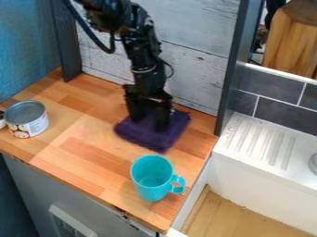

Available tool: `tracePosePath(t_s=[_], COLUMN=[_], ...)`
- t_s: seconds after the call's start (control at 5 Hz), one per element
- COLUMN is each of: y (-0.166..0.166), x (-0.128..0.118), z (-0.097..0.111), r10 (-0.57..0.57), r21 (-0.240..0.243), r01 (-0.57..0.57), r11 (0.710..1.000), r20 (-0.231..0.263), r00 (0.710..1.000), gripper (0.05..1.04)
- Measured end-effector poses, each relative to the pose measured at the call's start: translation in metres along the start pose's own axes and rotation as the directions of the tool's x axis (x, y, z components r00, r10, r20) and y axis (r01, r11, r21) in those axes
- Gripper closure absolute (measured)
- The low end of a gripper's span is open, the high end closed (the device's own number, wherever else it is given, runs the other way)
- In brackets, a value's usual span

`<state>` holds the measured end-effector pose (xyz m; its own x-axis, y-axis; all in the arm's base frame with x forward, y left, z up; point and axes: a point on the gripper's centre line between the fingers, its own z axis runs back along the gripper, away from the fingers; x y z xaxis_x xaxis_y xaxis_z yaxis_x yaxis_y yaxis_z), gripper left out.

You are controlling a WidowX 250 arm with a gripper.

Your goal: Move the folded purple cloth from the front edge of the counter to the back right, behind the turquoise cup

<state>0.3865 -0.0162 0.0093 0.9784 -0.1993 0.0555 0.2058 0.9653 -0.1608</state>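
Purple cloth [148,135] lies flat on a wooden countertop [86,146], directly beneath the robot's black gripper [147,123], as seen from across the room. The gripper points down at the fabric and stands open, its two fingers apart, with purple material showing between them; whether any fold is pinched, I cannot tell. Above the gripper, the black arm [142,60] comes down from the top, a cable [93,34] looping beside it.

Nearer to me than the gripper, and slightly to its right, a turquoise mug [149,179] stands upright near the counter's front edge, apart from the cloth, its handle to the right. Well to the gripper's left, a tin can [28,124] with a printed label stands upright, a small white object [2,120] just beside it at the edge of view. Behind the gripper rises a whitewashed plank panel [192,69], between two dark posts. To the gripper's right, past the counter's end, sits a white sink unit [238,163] with a ridged draining surface, backed by dark gray tiles [285,111].
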Motion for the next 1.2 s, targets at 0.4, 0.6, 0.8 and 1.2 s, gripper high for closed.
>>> tracePosePath(t_s=[0.4, 0.6, 0.8, 1.2], y=[-0.015, -0.012, -0.007, 0.022], x=[0.011, 0.012, 0.006, -0.026], z=[-0.002, -0.001, 0.003, 0.027], r10=[-0.041, -0.044, -0.055, -0.018], r21=[-0.043, -0.022, 0.021, -0.002], r01=[0.041, 0.043, 0.055, 0.018], r11=[0.998, 0.999, 0.998, 1.0], r20=[0.013, -0.003, -0.012, 0.022], r00=[0.999, 0.999, 0.998, 1.0], gripper=[0.083, 0.083, 0.083, 0.083])
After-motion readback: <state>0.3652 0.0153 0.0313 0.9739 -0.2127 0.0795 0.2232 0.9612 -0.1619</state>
